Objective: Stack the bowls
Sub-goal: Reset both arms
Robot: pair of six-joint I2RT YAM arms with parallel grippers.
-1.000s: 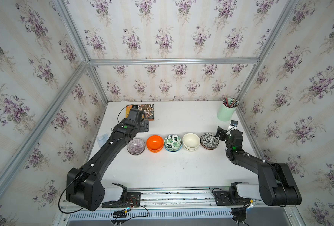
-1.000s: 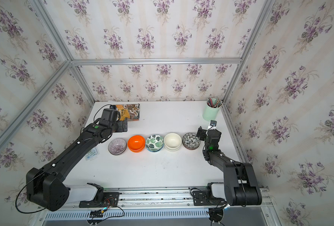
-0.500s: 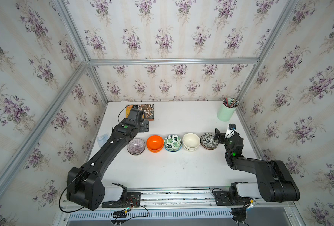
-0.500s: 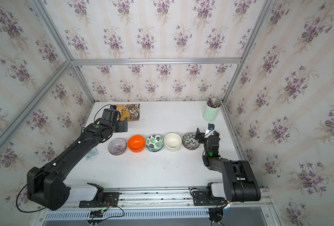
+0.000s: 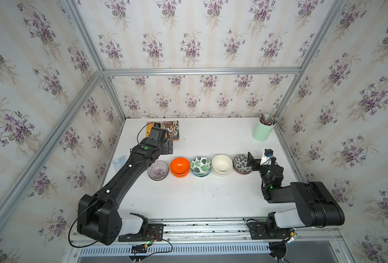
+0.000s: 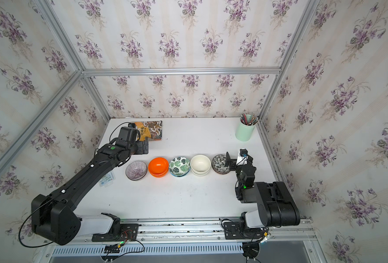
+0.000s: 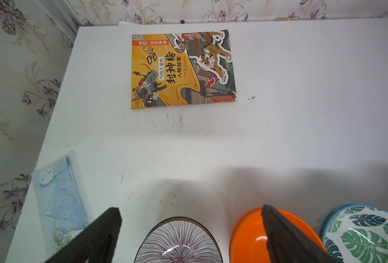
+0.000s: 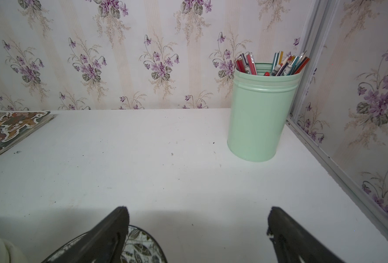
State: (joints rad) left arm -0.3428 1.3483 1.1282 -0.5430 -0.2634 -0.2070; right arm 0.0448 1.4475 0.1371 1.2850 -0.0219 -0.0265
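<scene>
On the table [image 5: 199, 200] a row runs from 9 to 3 o'clock across the middle: purple bowl [image 5: 158, 173], orange bowl [image 5: 179, 166], leaf bowl [image 5: 201, 166], cream bowl [image 5: 222, 164], floral bowl [image 5: 240, 164]; the orange, leaf and cream ones each show a second rim beneath, nested in pairs; the purple and floral ones may be pairs too, but their rims are too small to tell; the left gripper [image 7: 190, 213] hangs at 12 o'clock of the purple bowl, jaws spread wide and empty, one finger [image 7: 279, 230] over the orange bowl; the right gripper [image 8: 199, 211] sits at 3 o'clock of the floral bowl, jaws likewise apart, holding nothing; a book [image 5: 168, 129] lies at 11 o'clock and a cup [image 5: 262, 132] stands at 1 o'clock.
</scene>
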